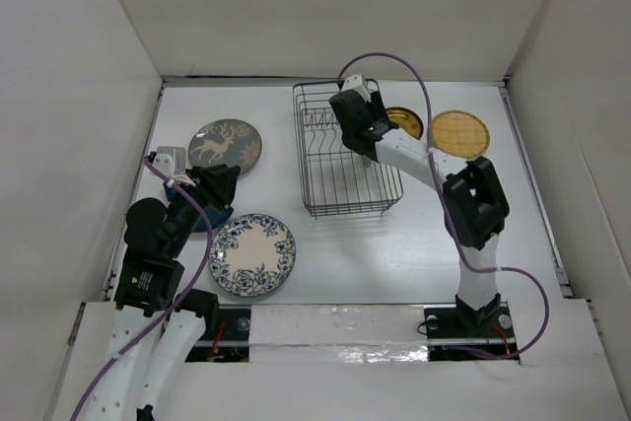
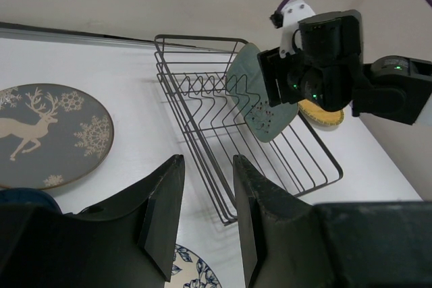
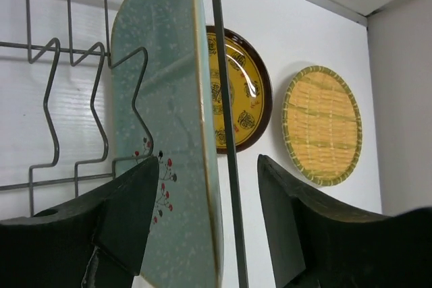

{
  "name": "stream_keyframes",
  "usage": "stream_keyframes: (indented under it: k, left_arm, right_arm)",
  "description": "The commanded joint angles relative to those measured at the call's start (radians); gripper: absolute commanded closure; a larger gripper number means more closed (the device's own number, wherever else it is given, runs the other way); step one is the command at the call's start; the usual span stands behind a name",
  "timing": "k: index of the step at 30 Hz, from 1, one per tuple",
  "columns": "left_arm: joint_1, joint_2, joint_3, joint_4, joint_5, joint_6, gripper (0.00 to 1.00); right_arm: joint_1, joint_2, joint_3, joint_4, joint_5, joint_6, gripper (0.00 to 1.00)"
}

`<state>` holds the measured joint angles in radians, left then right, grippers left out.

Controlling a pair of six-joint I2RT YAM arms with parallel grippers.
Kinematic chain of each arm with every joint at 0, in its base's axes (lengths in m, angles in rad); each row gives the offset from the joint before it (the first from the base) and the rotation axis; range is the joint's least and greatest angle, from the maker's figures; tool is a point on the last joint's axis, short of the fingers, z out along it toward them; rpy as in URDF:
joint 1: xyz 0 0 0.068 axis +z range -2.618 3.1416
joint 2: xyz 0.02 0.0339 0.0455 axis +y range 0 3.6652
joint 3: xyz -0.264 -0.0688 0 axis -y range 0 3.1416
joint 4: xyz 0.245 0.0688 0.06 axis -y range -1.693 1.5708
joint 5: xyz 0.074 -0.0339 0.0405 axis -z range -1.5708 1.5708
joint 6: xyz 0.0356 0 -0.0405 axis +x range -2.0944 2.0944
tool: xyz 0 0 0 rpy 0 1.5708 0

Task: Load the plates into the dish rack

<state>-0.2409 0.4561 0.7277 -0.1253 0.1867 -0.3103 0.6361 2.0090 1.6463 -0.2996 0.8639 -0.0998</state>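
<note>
The dish rack [image 1: 340, 206] stands mid-table. A pale green plate [image 3: 169, 119] stands on edge among its prongs, also seen in the left wrist view [image 2: 260, 99]. My right gripper [image 3: 208, 160] is open and straddles the plate and a rack wire [image 3: 221, 65], with a gap at its right finger. It hangs over the rack [image 1: 363, 130]. My left gripper [image 2: 207, 160] is open and empty above the dark blue plate [image 1: 203, 218]. The grey deer plate [image 1: 225, 145], floral plate [image 1: 252, 253], amber plate [image 1: 406, 123] and yellow plate [image 1: 459, 133] lie flat.
White walls close in the table on the left, back and right. The amber plate [image 3: 239, 89] and yellow plate [image 3: 322, 126] lie just right of the rack. The deer plate [image 2: 40, 133] lies left of the rack [image 2: 202, 109].
</note>
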Motion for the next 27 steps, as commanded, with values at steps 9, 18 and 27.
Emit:
stream_keyframes:
  k: [9, 18, 27]
  left_arm:
    - [-0.005, 0.006, 0.019, 0.032, 0.003, 0.013, 0.68]
    - [-0.005, 0.012, 0.019, 0.033, 0.008, 0.013, 0.68]
    - [-0.005, 0.012, 0.018, 0.033, 0.002, 0.014, 0.68]
  right_arm:
    - [-0.289, -0.502, -0.454, 0.394, -0.296, 0.490, 1.00]
    - [-0.824, -0.540, -0.828, 0.660, -0.646, 0.920, 0.69]
    - [-0.949, -0.290, -0.770, 0.697, -0.805, 1.051, 0.48]
